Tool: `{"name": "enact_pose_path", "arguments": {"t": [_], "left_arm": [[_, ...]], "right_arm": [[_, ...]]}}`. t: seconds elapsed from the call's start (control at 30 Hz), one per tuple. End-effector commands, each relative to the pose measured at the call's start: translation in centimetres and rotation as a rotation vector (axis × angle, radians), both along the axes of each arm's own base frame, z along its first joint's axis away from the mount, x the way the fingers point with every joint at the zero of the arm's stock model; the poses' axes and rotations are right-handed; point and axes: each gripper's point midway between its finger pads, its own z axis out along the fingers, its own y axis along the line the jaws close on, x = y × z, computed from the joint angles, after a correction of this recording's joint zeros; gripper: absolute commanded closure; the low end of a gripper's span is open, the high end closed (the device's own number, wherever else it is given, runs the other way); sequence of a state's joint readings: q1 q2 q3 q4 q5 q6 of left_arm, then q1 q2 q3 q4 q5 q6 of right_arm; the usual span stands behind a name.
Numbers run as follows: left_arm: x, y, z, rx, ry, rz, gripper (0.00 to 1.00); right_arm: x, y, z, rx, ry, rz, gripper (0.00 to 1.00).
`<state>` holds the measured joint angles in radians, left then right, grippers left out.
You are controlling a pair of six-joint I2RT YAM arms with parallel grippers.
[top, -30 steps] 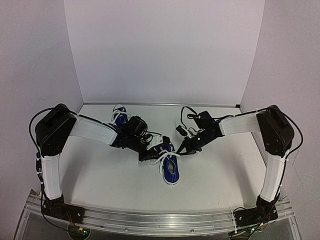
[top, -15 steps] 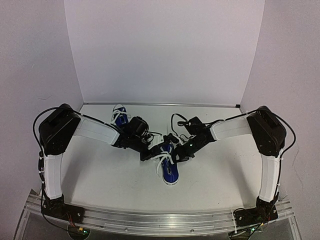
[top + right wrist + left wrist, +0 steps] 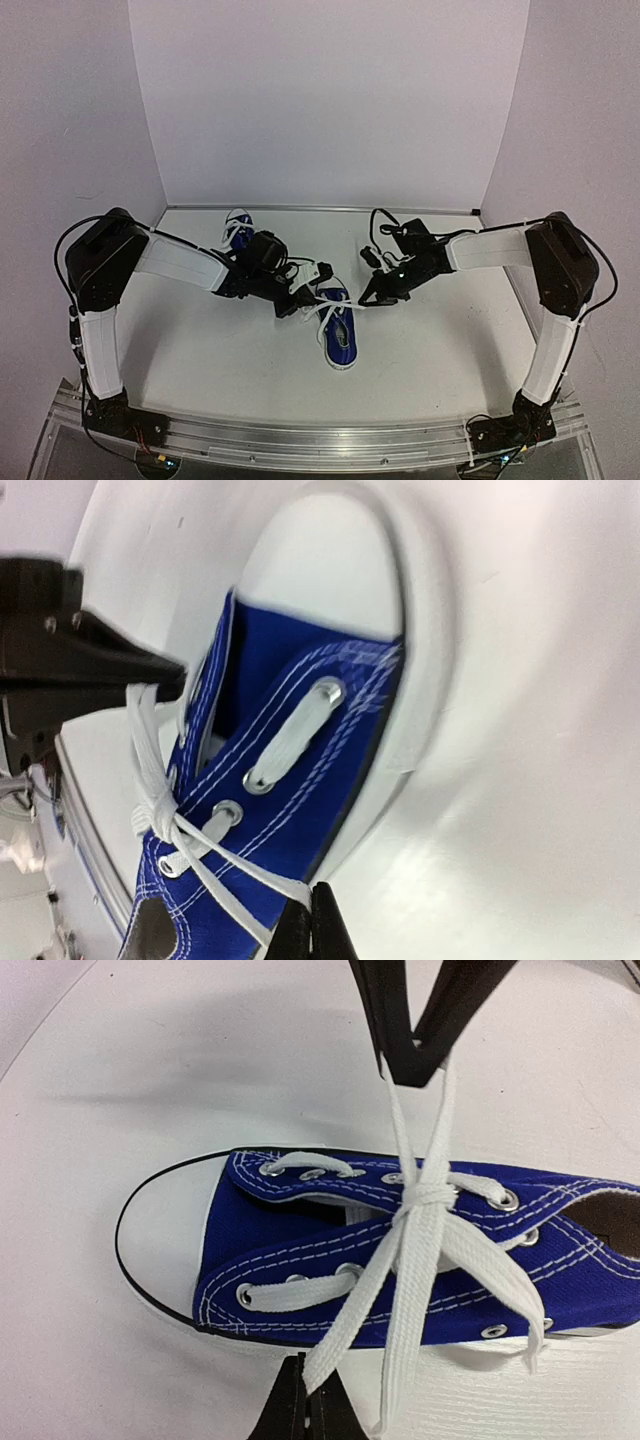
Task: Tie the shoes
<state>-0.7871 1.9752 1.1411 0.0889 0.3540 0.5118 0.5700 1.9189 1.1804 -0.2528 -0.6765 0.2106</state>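
**Both pincers pinch the laces of the middle shoe**

You have one blue shoe lying flat on the white table, in the middle, between your two arms. Its white toe cap points away from the arm bases. Its open heel end points back toward them.

The white laces cross in a small knot on top of the shoe, about halfway along the row of lace holes. From the knot the laces run out to both sides.

Your left gripper is closed tight on a piece of lace, just beside the shoe's left side. Your right gripper is closed tight on lace too, just past the other side of the shoe. The lace between the knot and each pincer looks pulled straight. One more flat lace end lies loose over the side of the shoe.

The other shoe sits at the far left of the table, near the back wall. Your left arm hides part of it.
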Motion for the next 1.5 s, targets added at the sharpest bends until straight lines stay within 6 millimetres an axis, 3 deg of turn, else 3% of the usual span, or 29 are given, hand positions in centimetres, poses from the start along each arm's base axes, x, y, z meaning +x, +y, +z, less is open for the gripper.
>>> {"name": "enact_pose_path", "arguments": {"t": [0.0,0.47,0.9,1.0,1.2,1.3,1.47], "left_arm": [[1.2,1.4,2.7,-0.018,-0.077,0.090,1.00],[1.9,4.5,0.7,0.092,-0.135,0.132,1.00],[2.5,6.0,0.8,0.089,-0.147,0.167,1.00],[2.4,5.1,1.6,0.049,-0.130,0.137,1.00],[0.3,0.1,2.5,0.002,-0.099,0.018,0.99],[0.4,-1.1,2.9,0.014,-0.096,0.017,0.86],[0.6,-0.3,5.3,-0.019,-0.116,0.080,0.53]], "right_arm": [[1.0,-2.4,0.9,-0.105,-0.077,-0.084,1.00],[0.1,-6.7,-2.6,-0.348,-0.079,-0.103,1.00],[0.0,-9.0,-3.5,-0.394,-0.066,-0.141,1.00],[-0.3,-6.8,-2.5,-0.276,-0.046,-0.097,1.00],[-0.1,-0.5,1.7,-0.105,-0.102,-0.005,0.99],[0.8,0.7,4.0,-0.058,-0.133,-0.011,0.87],[2.1,0.5,8.4,-0.032,-0.236,-0.055,0.50]]}}
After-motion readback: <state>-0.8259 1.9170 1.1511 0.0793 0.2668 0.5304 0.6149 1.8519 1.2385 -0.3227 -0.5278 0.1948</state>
